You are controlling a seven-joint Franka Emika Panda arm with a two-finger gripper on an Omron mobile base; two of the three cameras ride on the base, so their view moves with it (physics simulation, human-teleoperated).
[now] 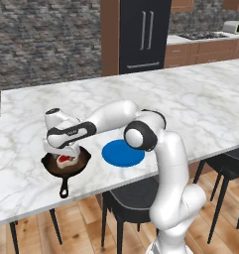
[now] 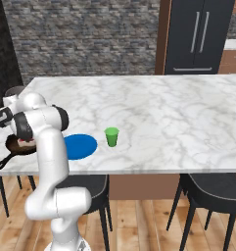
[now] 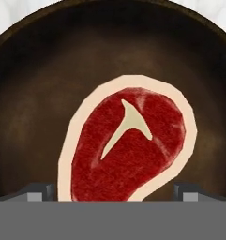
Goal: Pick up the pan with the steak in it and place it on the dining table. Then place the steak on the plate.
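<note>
Pan (image 1: 66,164) on near-left table (image 1: 200,109) edge, steak (image 3: 126,145) inside, blue plate (image 1: 122,153) just right. Pincer (image 3: 114,191) spread wide, straddling steak. Best lowered straight, fingertips (image 3: 39,191) clear of fat rim, then closed gently across meat.

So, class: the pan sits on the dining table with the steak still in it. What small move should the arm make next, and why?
Probably lower the gripper a little and close on the steak. The open fingers already straddle it in the pan, and the plate beside the pan on the dining table is bare.
</note>
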